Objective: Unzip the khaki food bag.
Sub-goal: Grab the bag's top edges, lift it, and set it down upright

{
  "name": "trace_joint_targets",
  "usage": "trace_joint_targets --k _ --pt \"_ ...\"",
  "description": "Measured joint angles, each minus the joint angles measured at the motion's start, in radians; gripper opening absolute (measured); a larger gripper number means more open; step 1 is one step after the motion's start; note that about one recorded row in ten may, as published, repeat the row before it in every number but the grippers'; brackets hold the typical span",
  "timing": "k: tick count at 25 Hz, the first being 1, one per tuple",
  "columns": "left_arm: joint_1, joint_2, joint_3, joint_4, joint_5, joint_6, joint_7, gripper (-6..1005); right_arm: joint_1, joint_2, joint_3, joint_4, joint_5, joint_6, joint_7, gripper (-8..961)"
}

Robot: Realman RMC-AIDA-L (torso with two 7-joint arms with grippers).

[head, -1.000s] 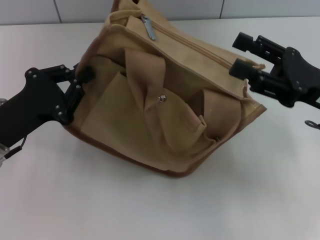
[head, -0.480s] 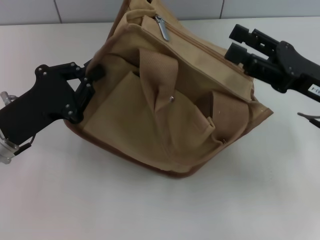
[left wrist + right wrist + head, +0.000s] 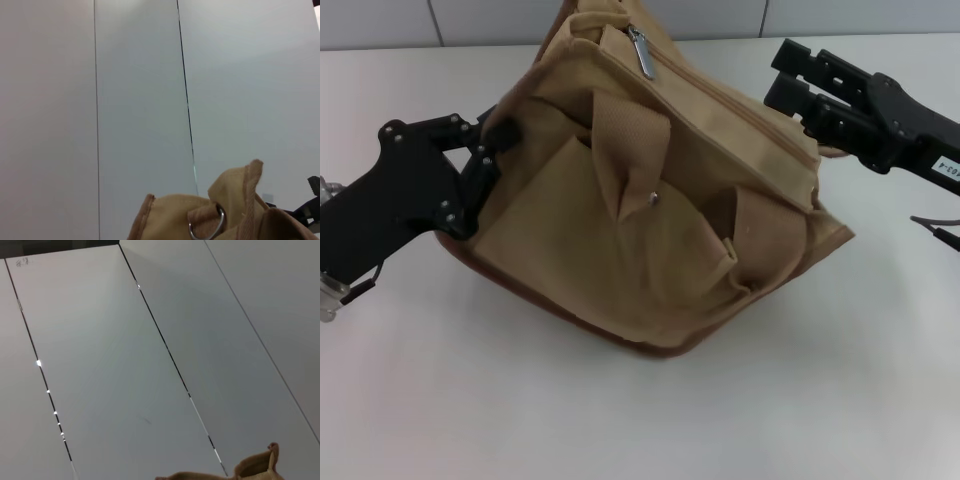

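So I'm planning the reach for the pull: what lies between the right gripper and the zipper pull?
In the head view, only the khaki food bag's own top panel with the closed zipper line lies between the right gripper and the silver zipper pull; nothing else intervenes.

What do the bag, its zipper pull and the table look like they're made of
Bag: tan cloth, likely canvas; matte, creased, stitched seams.
Zipper pull: probably metal; silver and shiny.
Table: smooth white surface, maybe laminate; faint sheen, material unclear.
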Motion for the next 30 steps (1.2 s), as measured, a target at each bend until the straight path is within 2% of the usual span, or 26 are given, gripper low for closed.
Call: trace_joint_targets --k 9,19,30 --pt "-0.017 -0.001 0.0 0.002 -0.001 0.026 0.023 59 0.024 0.007 -0.005 0.063 -0.002 0.008 -0.035 759" --pt "-0.05 0.001 0.0 0.007 -0.032 0.058 0.058 59 0.078 0.011 -0.011 0.223 -0.009 0.111 -0.12 760" --pt "-0.069 -0.003 0.008 0.006 -0.04 0.095 0.099 60 0.107 0.014 -0.021 0.292 -0.01 0.169 -0.147 759"
